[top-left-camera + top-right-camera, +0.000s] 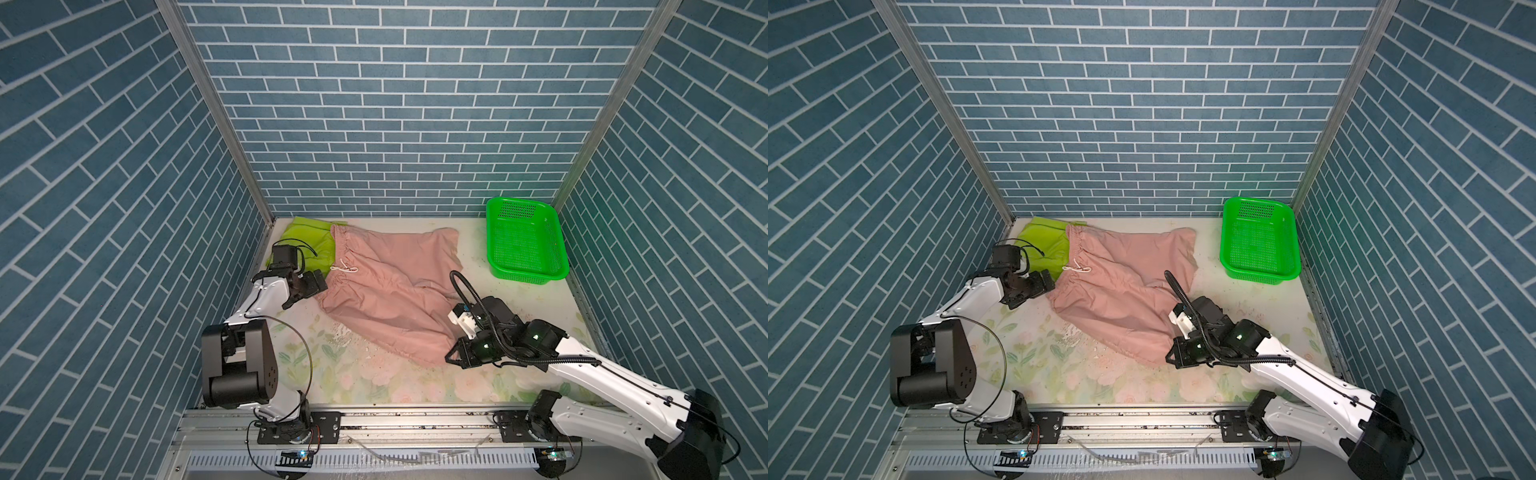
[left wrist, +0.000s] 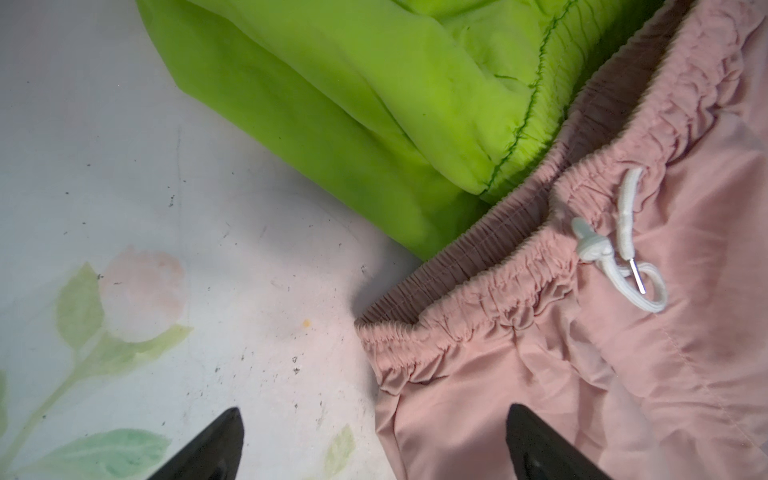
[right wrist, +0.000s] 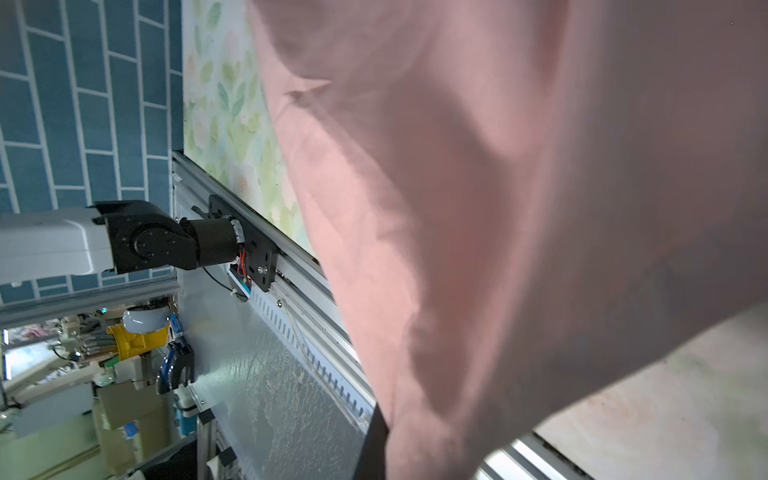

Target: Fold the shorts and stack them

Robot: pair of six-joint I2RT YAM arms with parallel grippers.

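Observation:
The dusty-pink shorts (image 1: 386,286) (image 1: 1121,282) lie spread across the middle of the table, waistband to the left, with a white drawstring (image 2: 623,249). Their waistband overlaps the lime-green shorts (image 1: 311,241) (image 1: 1046,241) in the back left corner. My left gripper (image 1: 305,291) (image 1: 1034,291) (image 2: 374,436) is open at the near corner of the pink waistband, one finger over bare table and one over pink cloth. My right gripper (image 1: 451,358) (image 1: 1170,355) is shut on the hem of the near pink leg. In the right wrist view pink cloth (image 3: 498,208) drapes over the jaws, and only one dark finger (image 3: 374,444) shows.
A bright green perforated basket (image 1: 528,276) (image 1: 1260,276) stands empty at the back right. The floral table cover (image 1: 374,386) runs along the front, bounded by a metal rail (image 1: 415,419). Blue brick-patterned walls enclose three sides.

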